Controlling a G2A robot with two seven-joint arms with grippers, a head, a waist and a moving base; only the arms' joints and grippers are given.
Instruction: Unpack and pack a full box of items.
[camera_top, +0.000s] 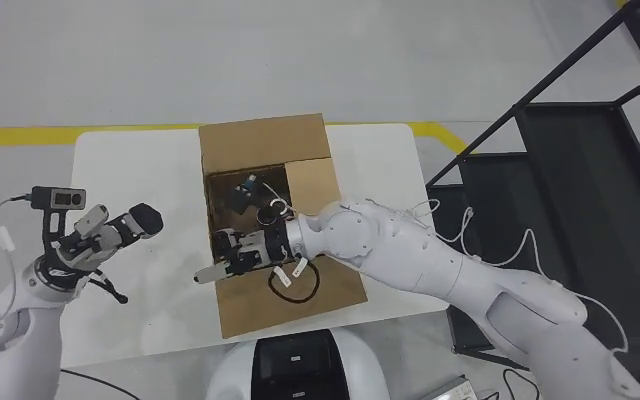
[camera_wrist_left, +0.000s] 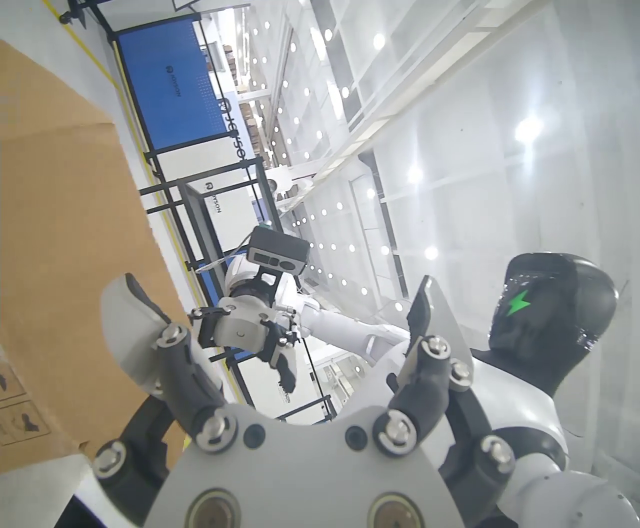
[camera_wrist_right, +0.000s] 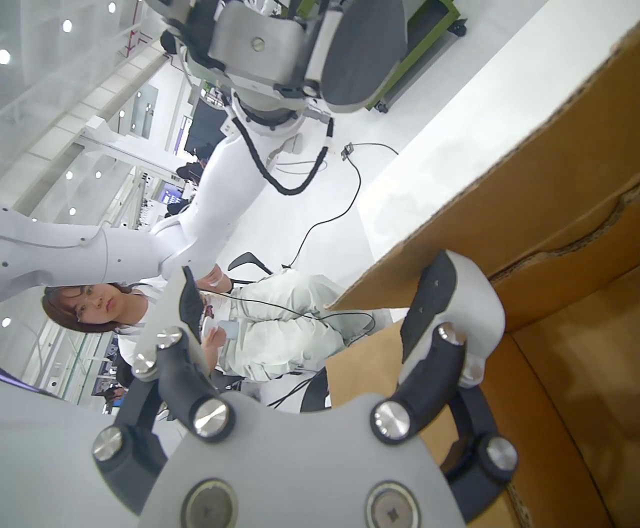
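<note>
- At near-left corner of box (camera_top: 265, 140): right gripper (camera_top: 218, 260) spread open, holding nothing, cardboard flap (camera_wrist_right: 500, 200) edge between its fingers, one finger inside, the other outside.
- Over bare table (camera_top: 140, 170), well left of box: left gripper (camera_top: 118, 228) wide open, empty.
- Box mid-table, flaps open; no items to be made out inside.
- Step in hand, likely: taking or folding back that flap, unpacking not yet begun.
- Risk: clamping and pulling sideways drags or tips the whole box, since nothing braces it.
- Risk: bite on a thin flap edge only, so likely to slip off or crease the cardboard.
- Risk: inner finger dipping lower and snagging the contents.
- Risk: right forearm across the box mouth, so an arm-to-arm knock if the left one comes in over the top.
- Edges: near flap close to the table's near edge, little margin for a slide that way; black metal steps (camera_top: 560, 170) just beside the table's right side.
- Open room: bare tabletop left of box, and far-left corner, good for setting items down.
</note>
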